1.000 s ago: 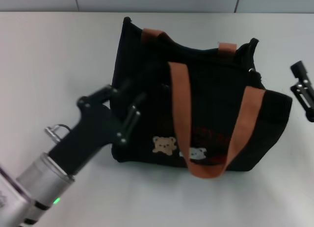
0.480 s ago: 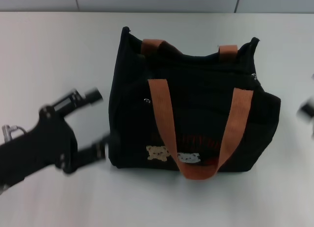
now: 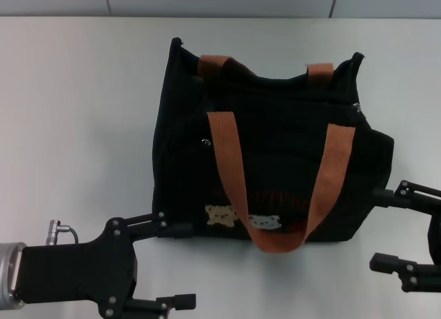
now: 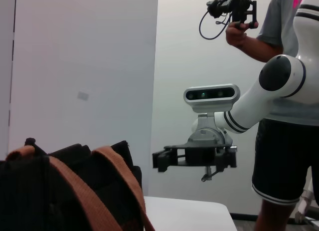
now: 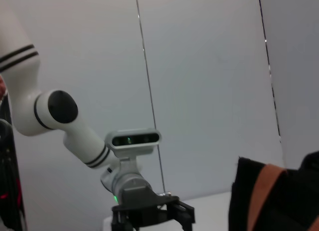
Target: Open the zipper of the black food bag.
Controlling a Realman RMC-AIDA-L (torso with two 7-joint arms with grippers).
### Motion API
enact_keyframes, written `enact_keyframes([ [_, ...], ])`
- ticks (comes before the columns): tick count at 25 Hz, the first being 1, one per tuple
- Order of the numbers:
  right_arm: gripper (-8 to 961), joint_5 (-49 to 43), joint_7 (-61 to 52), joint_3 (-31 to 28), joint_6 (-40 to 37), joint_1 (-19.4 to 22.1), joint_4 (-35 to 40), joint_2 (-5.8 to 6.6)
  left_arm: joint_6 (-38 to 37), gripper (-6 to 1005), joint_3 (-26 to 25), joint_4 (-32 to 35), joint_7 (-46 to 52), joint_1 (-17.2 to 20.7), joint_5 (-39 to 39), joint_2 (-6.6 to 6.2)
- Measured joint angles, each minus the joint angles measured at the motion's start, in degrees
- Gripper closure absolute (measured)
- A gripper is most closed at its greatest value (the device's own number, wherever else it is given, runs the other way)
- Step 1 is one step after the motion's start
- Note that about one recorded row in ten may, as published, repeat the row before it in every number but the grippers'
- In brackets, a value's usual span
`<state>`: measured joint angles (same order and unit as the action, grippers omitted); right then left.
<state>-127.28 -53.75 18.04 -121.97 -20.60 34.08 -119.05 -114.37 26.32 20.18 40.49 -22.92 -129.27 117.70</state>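
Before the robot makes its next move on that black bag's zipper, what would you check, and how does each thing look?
1. Black food bag upright on the table: ok.
2. Handles off the top rim: not ok, the front one drapes down the front, the rear one sits at the rim.
3. Zipper pull found: cannot tell, only small metal glints near the right corner and by the left handle strap.
4. Left pincer open, near the bag's lower left corner: ok.
5. Right pincer open, beside the lower right corner: ok.
6. Either pincer at the zipper: not ok.

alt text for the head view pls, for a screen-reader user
A black food bag with two orange-brown handles stands on a white table, small bear pictures on its front. The left hand sits open at its lower left corner, and the right hand sits open at its lower right; neither holds anything.
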Motion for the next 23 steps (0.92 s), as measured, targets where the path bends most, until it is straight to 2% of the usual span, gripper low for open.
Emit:
enact_keyframes([
  [4, 123, 0.21, -0.06, -0.18, 2.24, 0.28, -0.40, -0.11, -0.09, 170, 0.14, 0.36, 0.69, -0.13, 0.11, 0.16],
  [23, 123, 2.76, 0.47, -0.23, 2.45, 0.36, -1.42, -0.13, -0.01, 170, -0.60, 0.53, 0.31, -0.13, 1.33, 0.60],
])
